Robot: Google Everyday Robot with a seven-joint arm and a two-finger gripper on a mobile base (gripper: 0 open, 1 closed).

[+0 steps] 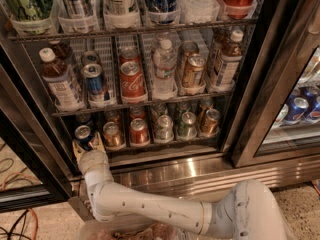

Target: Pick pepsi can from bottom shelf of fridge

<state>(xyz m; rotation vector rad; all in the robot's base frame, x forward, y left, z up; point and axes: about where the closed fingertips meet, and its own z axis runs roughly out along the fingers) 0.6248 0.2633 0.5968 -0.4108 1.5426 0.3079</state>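
Hovering at the lower left of the frame, the gripper [88,146] sits at the front of the fridge [200,173], level with the bottom shelf [170,147]. Its fingers [76,149] are spread either side of the pepsi can [83,133], which stands leftmost in its row. The can seems unclamped; closing and lifting out remain.

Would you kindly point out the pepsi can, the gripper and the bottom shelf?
pepsi can [83,132]: camera view, on its silver top.
gripper [88,146]: camera view, its front end, at the can's base.
bottom shelf [167,144]: camera view, its front rail.
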